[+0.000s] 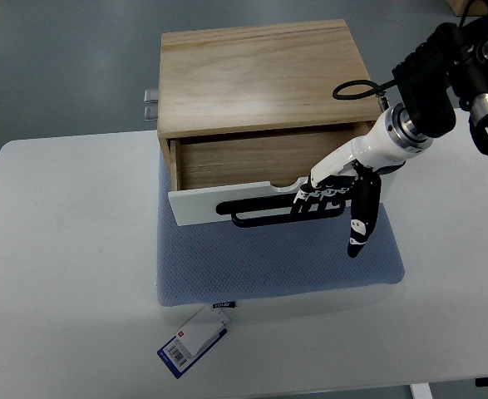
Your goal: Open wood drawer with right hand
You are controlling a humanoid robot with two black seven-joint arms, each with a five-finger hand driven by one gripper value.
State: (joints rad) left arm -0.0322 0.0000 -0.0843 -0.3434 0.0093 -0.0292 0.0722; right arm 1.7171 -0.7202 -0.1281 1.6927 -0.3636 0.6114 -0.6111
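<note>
A light wood box (264,75) stands on a blue-grey pad (277,258) on the white table. Its drawer (244,162) is pulled partly out, showing the wood inside. The drawer has a white front panel (227,204) with a black bar handle (264,212). My right hand (327,199) comes in from the upper right. Its fingers (314,202) are curled around the right end of the handle, and one finger points down over the pad. My left arm is out of view.
A white and blue tag (191,343) lies on the table at the pad's front edge. A metal fitting (150,101) sticks out at the box's left rear. A black cable (356,90) loops above my right wrist. The grey floor lies beyond the table.
</note>
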